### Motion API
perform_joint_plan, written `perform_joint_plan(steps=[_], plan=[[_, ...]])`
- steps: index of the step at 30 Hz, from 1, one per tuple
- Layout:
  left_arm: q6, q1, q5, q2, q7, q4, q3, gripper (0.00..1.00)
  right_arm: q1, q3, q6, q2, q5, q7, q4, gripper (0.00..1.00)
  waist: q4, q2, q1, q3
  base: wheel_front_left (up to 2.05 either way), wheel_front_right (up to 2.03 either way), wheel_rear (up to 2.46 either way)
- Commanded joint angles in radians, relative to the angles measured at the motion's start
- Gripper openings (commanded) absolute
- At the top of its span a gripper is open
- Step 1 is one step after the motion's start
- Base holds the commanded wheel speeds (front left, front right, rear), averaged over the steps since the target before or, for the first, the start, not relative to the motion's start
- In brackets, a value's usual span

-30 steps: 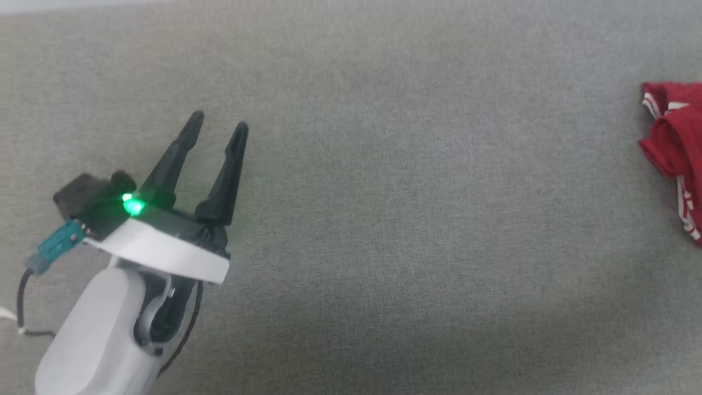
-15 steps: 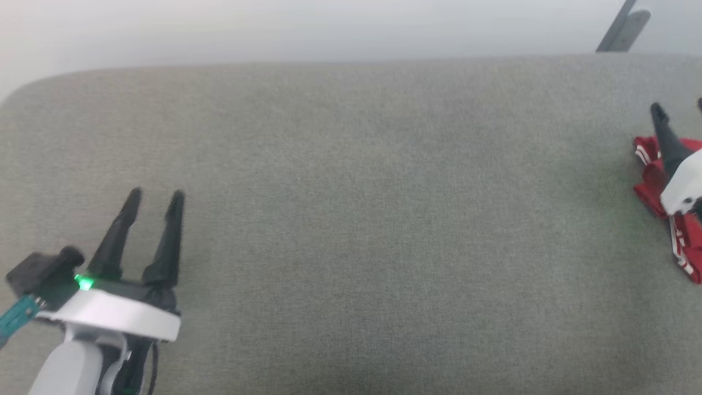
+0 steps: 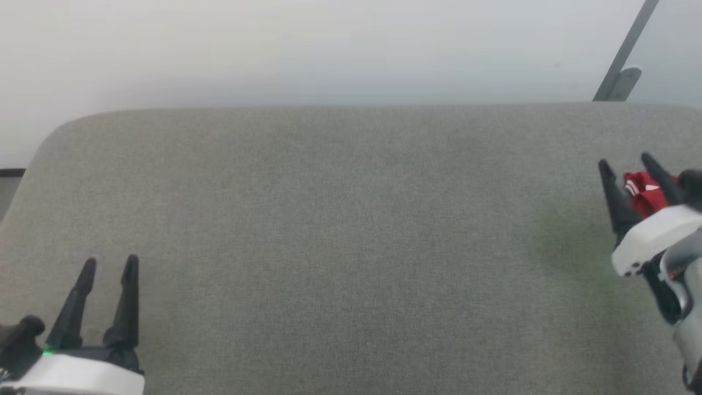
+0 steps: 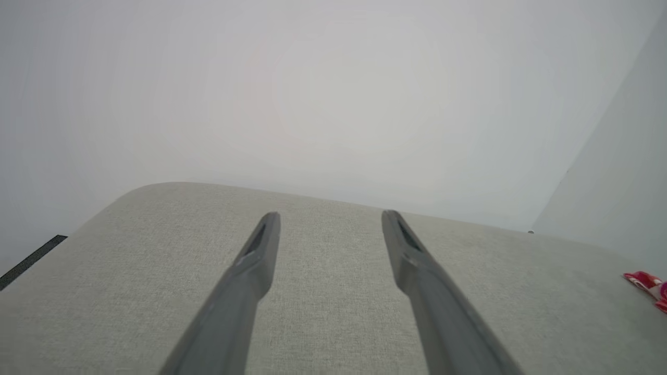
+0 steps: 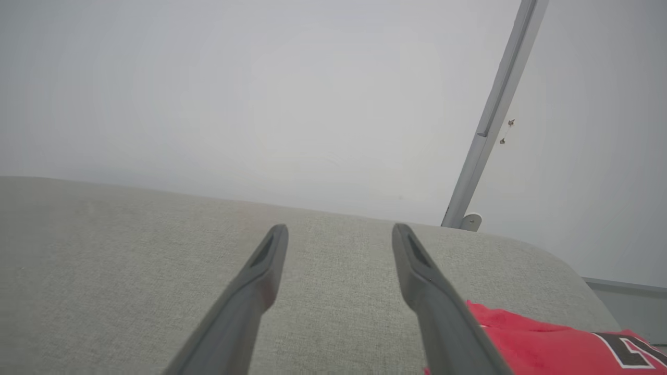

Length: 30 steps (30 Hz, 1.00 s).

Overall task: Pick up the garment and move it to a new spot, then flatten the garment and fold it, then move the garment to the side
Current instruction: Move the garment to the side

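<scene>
The garment (image 3: 641,195) is a bunched red shirt with white striped trim at the far right of the grey surface, mostly hidden behind my right gripper. In the right wrist view the garment (image 5: 542,344) lies low and to the right of the fingers, black-and-white lettering showing. A sliver of the garment (image 4: 649,284) sits at the right edge of the left wrist view. My right gripper (image 3: 625,164) hovers over it, open and empty, as the right gripper (image 5: 338,229) confirms. My left gripper (image 3: 108,263) is open at the lower left, far from the cloth; its fingers (image 4: 260,250) hold nothing.
The grey fabric-covered surface (image 3: 340,247) has rounded far corners and ends at a pale wall (image 3: 307,49). A grey slanted bar (image 3: 625,55) rises behind the far right corner. A dark strip (image 3: 11,173) shows past the left edge.
The head camera has tilted up, bringing the surface's far edge and the wall into view. My right gripper has come in from the right, over the garment. Both grippers stay open.
</scene>
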Motion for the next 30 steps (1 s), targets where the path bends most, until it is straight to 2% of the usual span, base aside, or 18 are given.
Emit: perform_joint_plan(steps=[1,6,19,30], plan=[[-0.002,0.030,0.009,-0.003,-0.004,-0.004,0.021,1.00,0.039,-0.019,-0.002,0.015,-0.022,-0.012,-0.022,1.00,0.000,0.0000,0.0000,-0.018,0.00,0.00,0.00],[-0.002,0.068,0.007,-0.006,-0.004,-0.007,0.043,1.00,0.098,-0.055,-0.002,0.047,-0.058,-0.017,-0.067,1.00,0.001,0.0000,0.0000,-0.037,0.00,0.00,0.00],[-0.002,0.129,0.004,-0.010,-0.004,-0.010,0.074,1.00,0.304,-0.222,-0.002,0.155,-0.163,-0.017,-0.243,1.00,0.006,0.0000,0.0000,-0.077,0.00,0.00,0.00],[-0.002,0.145,0.012,-0.012,-0.004,-0.011,0.077,1.00,0.399,-0.250,-0.002,0.218,-0.209,-0.017,-0.321,1.00,-0.007,0.0000,0.0000,-0.087,0.00,0.00,0.00]])
